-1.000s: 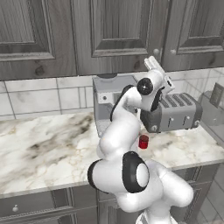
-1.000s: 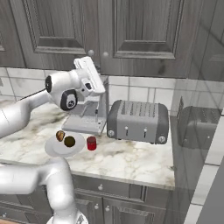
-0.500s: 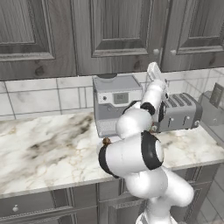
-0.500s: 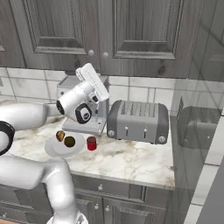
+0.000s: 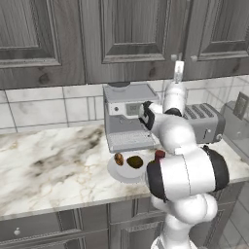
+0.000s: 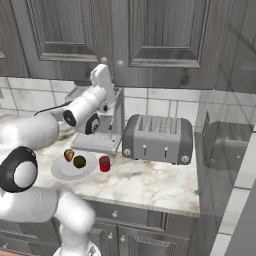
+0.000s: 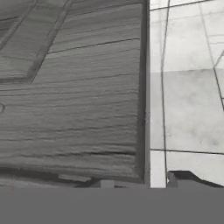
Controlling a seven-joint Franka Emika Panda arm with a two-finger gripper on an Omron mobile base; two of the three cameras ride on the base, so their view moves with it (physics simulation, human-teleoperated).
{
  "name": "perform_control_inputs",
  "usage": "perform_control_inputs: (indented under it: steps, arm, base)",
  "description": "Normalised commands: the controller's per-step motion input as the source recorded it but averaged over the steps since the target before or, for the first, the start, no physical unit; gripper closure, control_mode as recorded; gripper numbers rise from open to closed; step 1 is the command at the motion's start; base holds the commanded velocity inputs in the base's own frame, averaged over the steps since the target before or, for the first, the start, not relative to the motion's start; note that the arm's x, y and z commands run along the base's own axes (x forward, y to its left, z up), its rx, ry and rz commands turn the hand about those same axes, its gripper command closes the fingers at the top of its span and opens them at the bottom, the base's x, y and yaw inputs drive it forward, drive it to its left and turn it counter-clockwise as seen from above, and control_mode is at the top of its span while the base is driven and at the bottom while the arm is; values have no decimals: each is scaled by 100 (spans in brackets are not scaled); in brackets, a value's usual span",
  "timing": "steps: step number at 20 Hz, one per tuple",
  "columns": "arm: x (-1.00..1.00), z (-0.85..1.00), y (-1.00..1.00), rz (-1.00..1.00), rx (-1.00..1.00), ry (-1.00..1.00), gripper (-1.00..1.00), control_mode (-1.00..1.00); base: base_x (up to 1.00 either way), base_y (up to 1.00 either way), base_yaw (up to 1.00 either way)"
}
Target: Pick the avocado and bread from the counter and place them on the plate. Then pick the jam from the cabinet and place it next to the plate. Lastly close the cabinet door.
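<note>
The round pale plate point(image 5: 115, 172) point(image 6: 59, 171) lies on the marble counter point(image 5: 48, 170) in front of the coffee machine. On it sit the reddish-brown bread point(image 5: 118, 158) point(image 6: 69, 154) and the dark oval avocado point(image 5: 134, 161) point(image 6: 79, 161). The red jam point(image 5: 159, 155) point(image 6: 104, 163) stands on the counter just right of the plate. My gripper point(image 5: 178, 69) point(image 6: 101, 72) point(image 7: 139, 181) points up at the lower edge of the dark wood cabinet point(image 5: 131, 34) point(image 6: 160, 35), shut and holding nothing. The door panel point(image 7: 74, 96) is very close in the hand view, its doors looking closed.
A grey coffee machine point(image 5: 125, 116) point(image 6: 107, 127) stands behind the plate, and a silver toaster point(image 5: 206, 121) point(image 6: 157, 139) to its right. Two small round knobs point(image 6: 104, 60) sit just above my gripper. White wall tiles point(image 7: 188, 87) run under the cabinet.
My elbow has swung to the right while the hand stays near the cabinet's lower edge. The jaws have gone from open to shut.
</note>
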Motion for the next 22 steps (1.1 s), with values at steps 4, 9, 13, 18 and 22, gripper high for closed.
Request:
perform_control_inputs:
  steps: [4, 9, 13, 18, 22]
  arm:
    - [-39, -5, -75, 37, 66, -39, -100, -100]
    - [-5, -100, 5, 49, 21, -2, -100, -100]
    - [1, -1, 1, 40, 29, -7, -100, -100]
    - [-48, 83, -6, 27, 33, -45, -100, -100]
    - [-100, 100, -9, 8, 18, -58, -100, -100]
  base:
    - [0, 0, 0]
    - [0, 0, 0]
    - [0, 0, 0]
    - [0, 0, 0]
    - [0, 0, 0]
